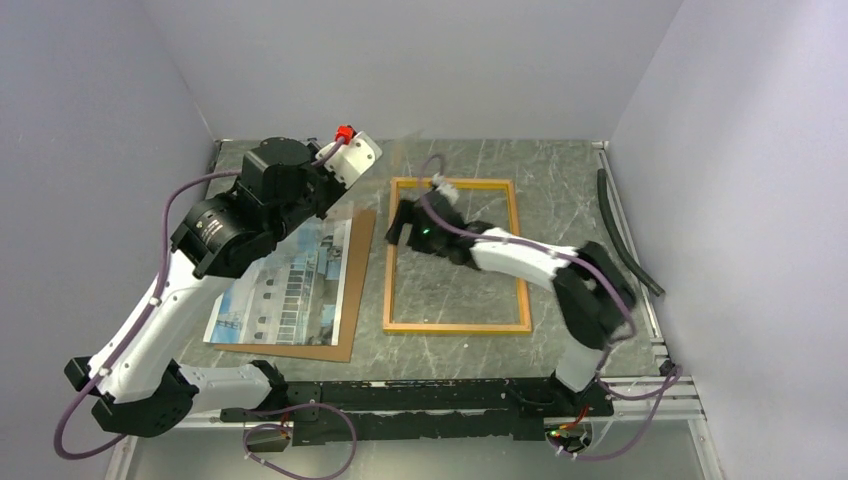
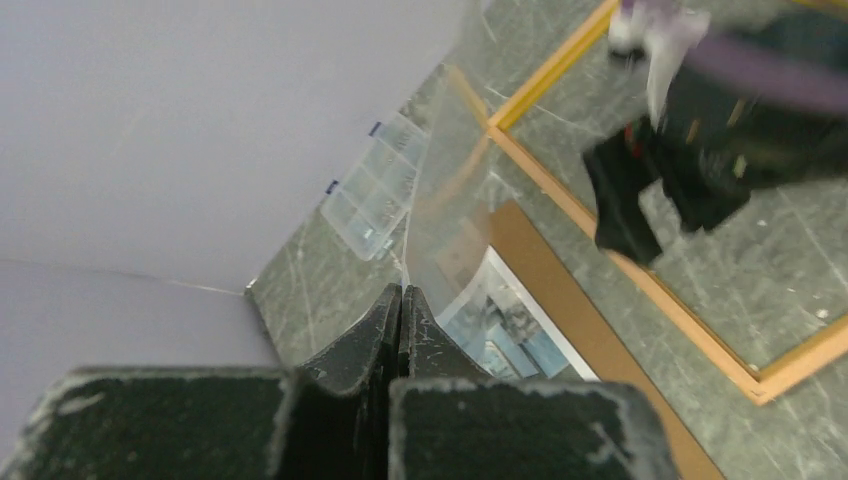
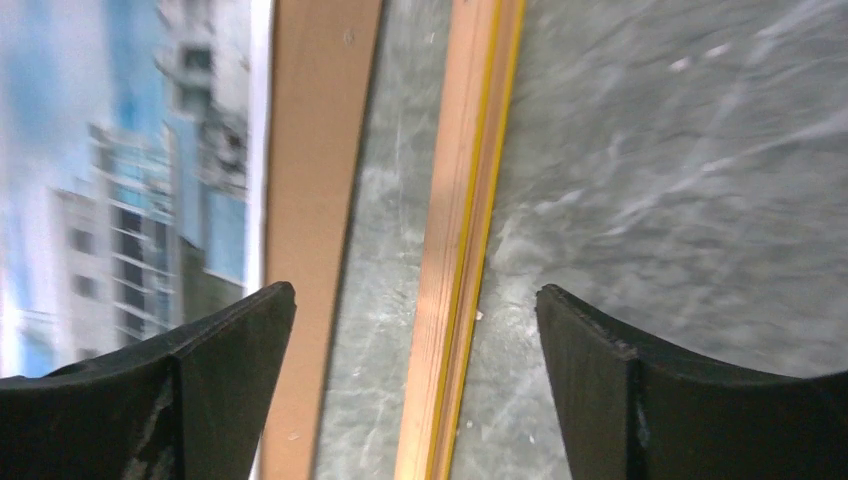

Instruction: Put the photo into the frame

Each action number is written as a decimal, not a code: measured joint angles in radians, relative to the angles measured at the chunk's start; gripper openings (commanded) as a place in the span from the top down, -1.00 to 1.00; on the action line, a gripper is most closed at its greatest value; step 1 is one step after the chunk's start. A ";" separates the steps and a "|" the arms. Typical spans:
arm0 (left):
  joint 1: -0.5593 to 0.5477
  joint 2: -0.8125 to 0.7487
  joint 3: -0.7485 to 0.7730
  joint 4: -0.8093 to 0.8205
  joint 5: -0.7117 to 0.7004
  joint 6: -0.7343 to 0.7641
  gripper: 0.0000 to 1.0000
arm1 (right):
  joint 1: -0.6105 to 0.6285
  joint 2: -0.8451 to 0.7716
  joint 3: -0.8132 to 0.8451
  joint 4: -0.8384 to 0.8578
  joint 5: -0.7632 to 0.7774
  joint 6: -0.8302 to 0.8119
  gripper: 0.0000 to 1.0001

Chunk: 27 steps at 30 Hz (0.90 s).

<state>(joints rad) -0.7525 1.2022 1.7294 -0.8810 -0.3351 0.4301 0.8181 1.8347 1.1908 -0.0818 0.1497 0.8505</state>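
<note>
Pale lilac walls close in a grey-green marbled table (image 1: pixel 560 170). At its centre we see the frame (image 1: pixel 457 326) lying flat and empty. Just left of it the photo (image 1: pixel 290 285) rests on a brown backing board (image 1: pixel 300 351). We find the left gripper (image 2: pixel 402 300) pinched tight on the edge of a clear pane (image 2: pixel 450 190), raised at upper left. The right gripper (image 3: pixel 415 291) hangs over the frame's left rail, jaws spread wide, gripping nothing.
</note>
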 measured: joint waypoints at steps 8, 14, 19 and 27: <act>0.000 0.011 -0.011 -0.011 0.106 -0.093 0.95 | -0.166 -0.426 -0.127 -0.001 -0.086 0.072 -1.00; 0.000 0.013 -0.057 -0.016 0.229 -0.187 0.95 | -0.303 -0.530 -0.216 0.063 -0.279 0.145 -1.00; 0.000 0.012 -0.135 -0.013 0.336 -0.257 0.95 | -0.355 -0.533 -0.294 0.089 -0.340 0.256 -0.99; 0.000 0.013 -0.233 0.000 0.451 -0.321 0.95 | -0.321 -0.565 -0.367 0.162 -0.367 0.437 -0.95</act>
<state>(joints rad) -0.7525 1.2152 1.4960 -0.8814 0.1162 0.1089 0.4973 1.2694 0.8242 0.0799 -0.2173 1.2873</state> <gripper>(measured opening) 0.026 0.993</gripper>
